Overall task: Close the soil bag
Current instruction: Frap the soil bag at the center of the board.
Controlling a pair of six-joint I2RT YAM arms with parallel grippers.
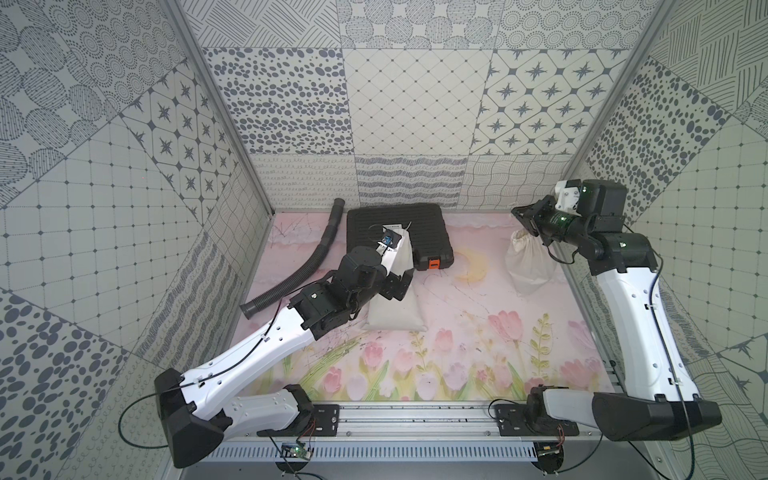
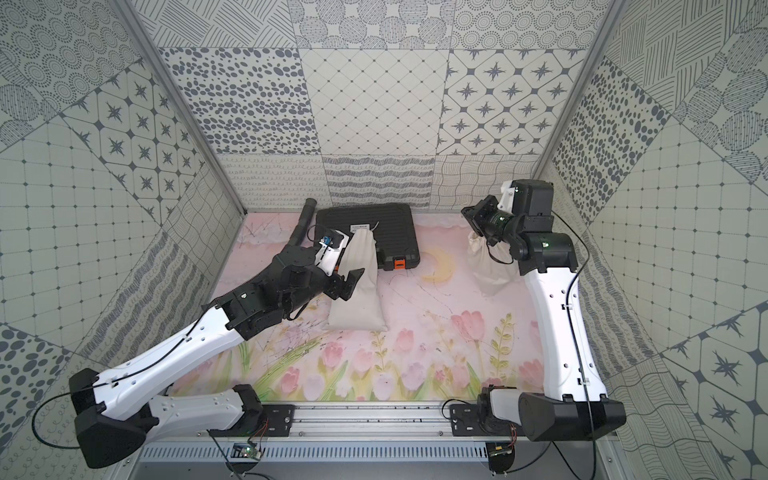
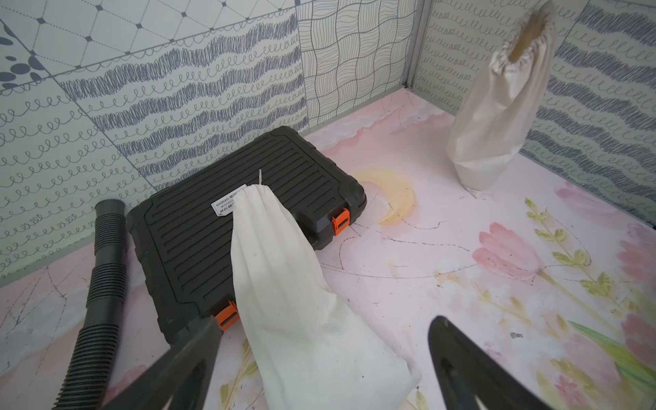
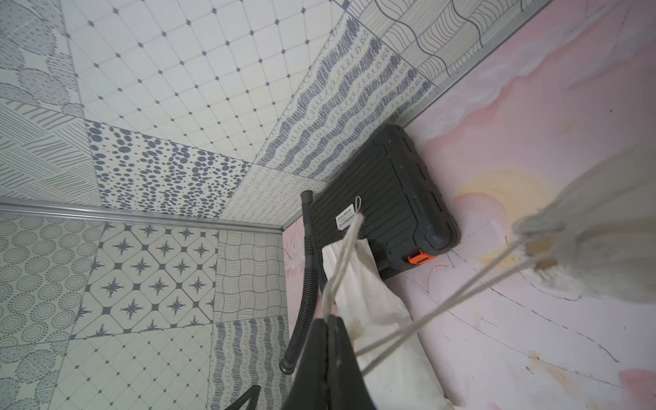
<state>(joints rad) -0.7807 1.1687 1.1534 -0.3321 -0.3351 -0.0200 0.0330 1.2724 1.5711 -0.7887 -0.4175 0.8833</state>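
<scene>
The soil bag, a cream cloth sack, stands upright at the back right of the mat. Its gathered mouth shows brown inside. My right gripper hangs just above and left of that mouth, shut on the drawstring. Both strands run taut from the jaws to the mouth. My left gripper is open, its fingers on either side of a second white cloth bag, not touching it. That bag lies on the mat, its tied top leaning on a black case.
A black tool case with orange latches lies at the back centre. A black corrugated hose runs along the left wall. Patterned walls close in the left, back and right. The floral mat stretches towards the front rail.
</scene>
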